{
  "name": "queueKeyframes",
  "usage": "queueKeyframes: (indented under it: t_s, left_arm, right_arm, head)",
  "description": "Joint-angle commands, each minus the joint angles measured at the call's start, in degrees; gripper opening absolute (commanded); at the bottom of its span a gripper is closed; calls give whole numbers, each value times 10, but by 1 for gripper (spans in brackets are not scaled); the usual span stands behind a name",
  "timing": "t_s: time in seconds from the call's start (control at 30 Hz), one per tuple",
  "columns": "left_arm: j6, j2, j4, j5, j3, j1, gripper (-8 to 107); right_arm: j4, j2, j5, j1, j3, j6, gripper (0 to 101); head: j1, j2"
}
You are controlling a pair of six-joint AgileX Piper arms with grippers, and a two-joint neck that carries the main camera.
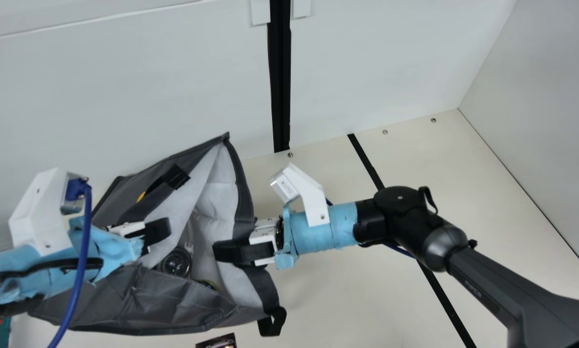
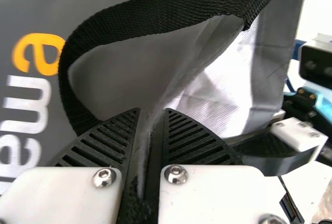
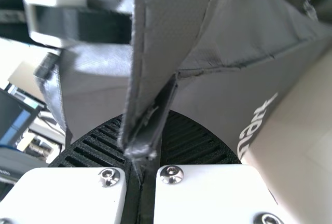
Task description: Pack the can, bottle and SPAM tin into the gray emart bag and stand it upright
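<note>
Left claw (image 2: 151,117) and right claw (image 3: 148,119) each clamp the gray emart bag (image 1: 164,299), lower left of the main view; round container (image 1: 176,262) inside. Probable step: uprighting. Next: raise rim evenly, then release.

On the cream, flat bench (image 1: 357,290), the gray fabric emart bag (image 1: 164,304) holds a dark, shiny round-ended item (image 1: 176,262). A dark, flat-looking printed piece (image 1: 219,340) lies before the bag; the white, flat wall (image 1: 125,82) stands behind.
</note>
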Motion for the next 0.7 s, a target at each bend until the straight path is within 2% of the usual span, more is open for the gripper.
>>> queueKeyframes:
  t_s: [0.0,0.3,0.67]
  left_arm:
    - [15,-2,-8,7,-1,9,-8]
    - [56,-14,-13,48,-22,42,-8]
    - [73,-34,9,127,-80,75,-8]
  right_arm:
    - [7,-14,-1,-4,-2,13,0]
    - [21,-69,-1,-32,-10,57,0]
    - [33,-140,-1,-59,-18,106,0]
  head:
    - [-13,0]
    - [-13,0]
    - [-13,0]
